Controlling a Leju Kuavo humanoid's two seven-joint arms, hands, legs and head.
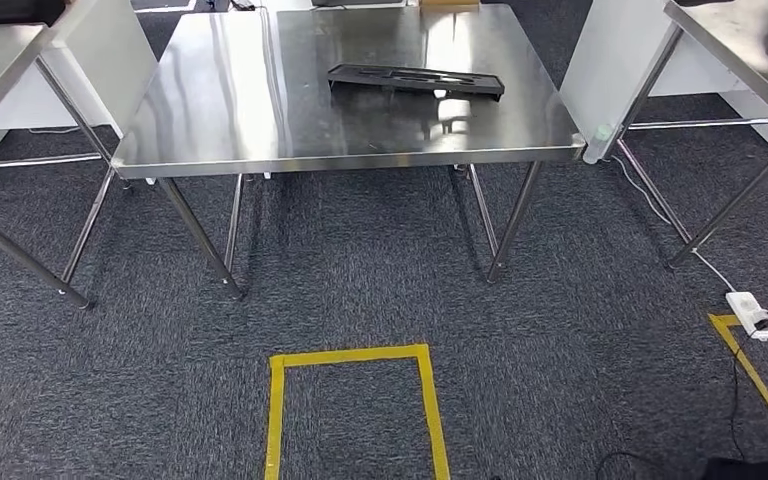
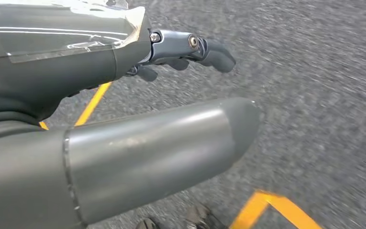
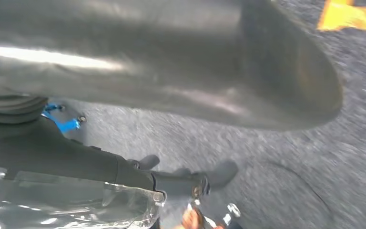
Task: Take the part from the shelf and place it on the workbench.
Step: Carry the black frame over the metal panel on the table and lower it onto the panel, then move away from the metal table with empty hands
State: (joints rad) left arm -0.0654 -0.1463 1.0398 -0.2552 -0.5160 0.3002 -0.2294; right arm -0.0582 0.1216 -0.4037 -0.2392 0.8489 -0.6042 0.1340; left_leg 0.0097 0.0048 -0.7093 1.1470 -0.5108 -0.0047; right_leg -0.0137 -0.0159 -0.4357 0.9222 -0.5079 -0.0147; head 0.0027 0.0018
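part: flat black tray-like part (image 1: 416, 80) lies on top of the steel workbench (image 1: 260, 120), toward its far right area, well ahead of both hands, touching neither
left hand: left hand (image 2: 171, 95) hangs over grey carpet (image 2: 324, 95), fingers apart and loosely curved, nothing in them; thick thumb runs beside the darker fingers (image 2: 205, 47)
right hand: right hand (image 3: 181, 119) hangs over the carpet too, fingers spread a little, holding nothing; view blurred
progress: judged near done or done, since the part already sits on the workbench and both hands are free and low, well away from it. No shelf seen from here, so I can't tell if more parts wait
left to do: likely nothing for this part; maybe step back or fetch another, can't tell
floor marks: yellow tape square (image 1: 355, 410) on the carpet, between the robot and the workbench; more yellow tape near the left hand
other: second steel table (image 1: 750, 50) off to the right-hand side; white power strip (image 1: 750, 313) with cable on the floor below it
writing: no brand, label or text readable anywhere; part surface too dark and small to read
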